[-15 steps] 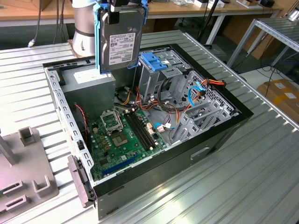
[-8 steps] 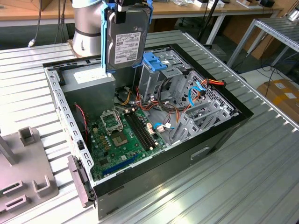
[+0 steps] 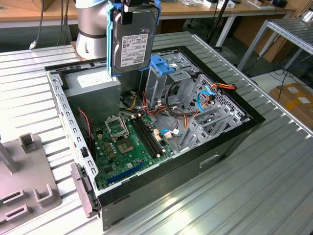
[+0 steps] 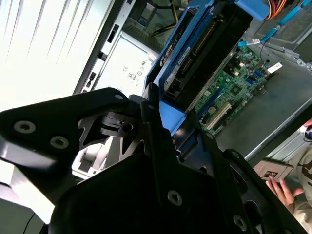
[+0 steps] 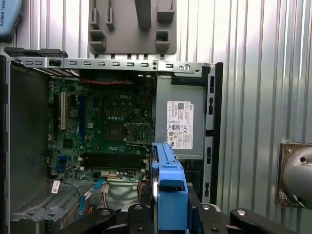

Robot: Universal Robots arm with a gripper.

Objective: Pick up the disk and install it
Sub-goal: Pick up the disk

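The disk (image 3: 131,44), a grey-metal drive with a white label in a blue bracket, hangs upright above the open computer case (image 3: 230,142). My gripper (image 3: 134,7) is shut on its top edge. It hangs over the back of the case, beside the blue-topped drive cage (image 3: 165,65) and above the power supply (image 3: 93,83). In the second wrist view the disk (image 4: 200,46) points down toward the motherboard from between my black fingers (image 4: 152,112). In the first wrist view the blue bracket (image 5: 168,180) of the disk stands edge-on over the case, in my gripper (image 5: 168,212).
The motherboard (image 3: 128,142) lies on the case floor, with loose red, orange and blue cables (image 3: 208,95) by the cage. A grey slotted fixture (image 3: 24,193) sits on the ribbed metal table at the exterior view's left. A person's hand (image 4: 282,191) shows beside the case.
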